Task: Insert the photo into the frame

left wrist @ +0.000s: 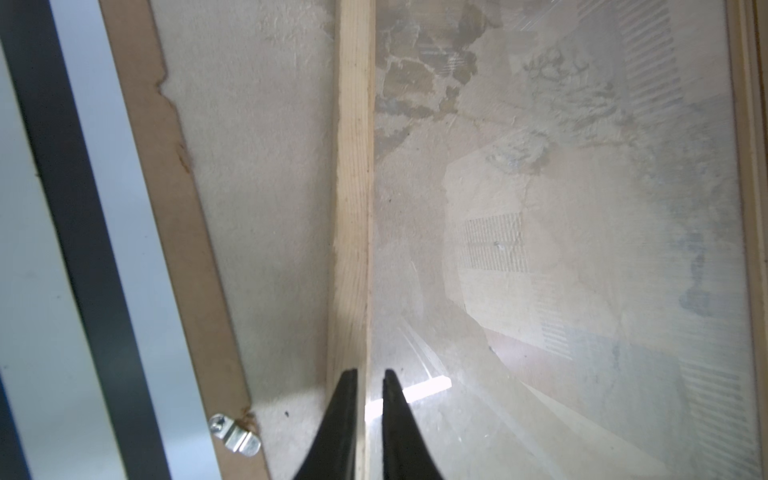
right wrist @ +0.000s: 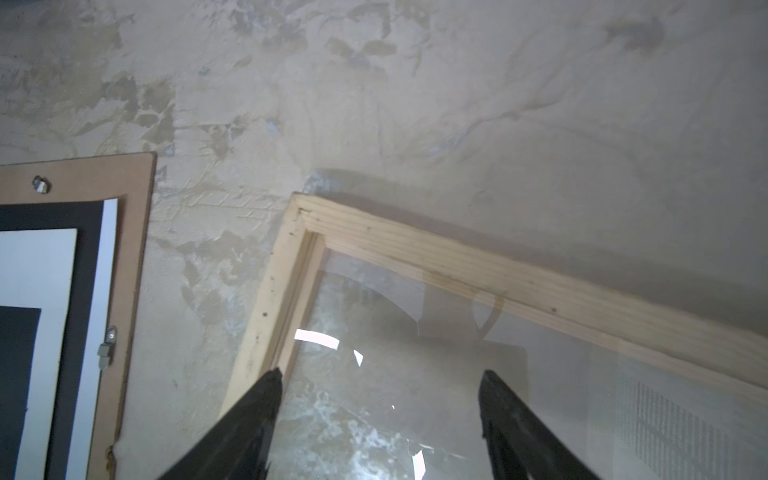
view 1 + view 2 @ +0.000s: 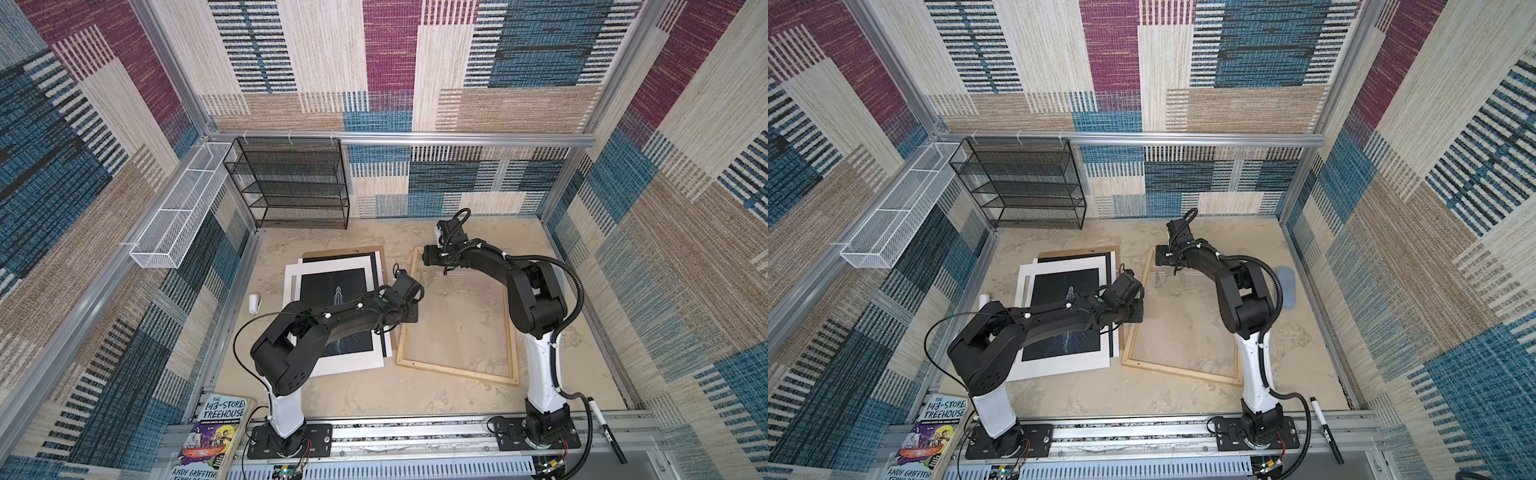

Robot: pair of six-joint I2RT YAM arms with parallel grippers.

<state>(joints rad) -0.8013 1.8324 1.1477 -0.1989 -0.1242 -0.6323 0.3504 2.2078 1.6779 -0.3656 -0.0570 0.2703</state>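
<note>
The photo [image 3: 324,286] [image 3: 1059,286], a black image with a white margin, lies face up on top of a stack of sheets on the left of the table. My left arm crosses above it. To its right the frame [image 3: 457,372] [image 3: 1183,370] lies flat, pale wood rails round a clear pane. My left gripper [image 3: 409,313] [image 1: 370,374] is shut on the frame's left rail [image 1: 353,208], with one fingertip outside the rail and the other over the pane. Over the frame's far left corner [image 2: 457,257] my right gripper [image 3: 426,255] [image 2: 380,378] stands open, with only the pane between its fingers.
A brown hardboard backing sheet [image 3: 345,251] [image 1: 178,208] lies under the stack. A black wire-mesh rack [image 3: 291,183] stands at the back left, and a white mesh basket [image 3: 178,212] hangs on the left wall. A book [image 3: 216,436] and a marker [image 3: 604,428] lie by the front rail.
</note>
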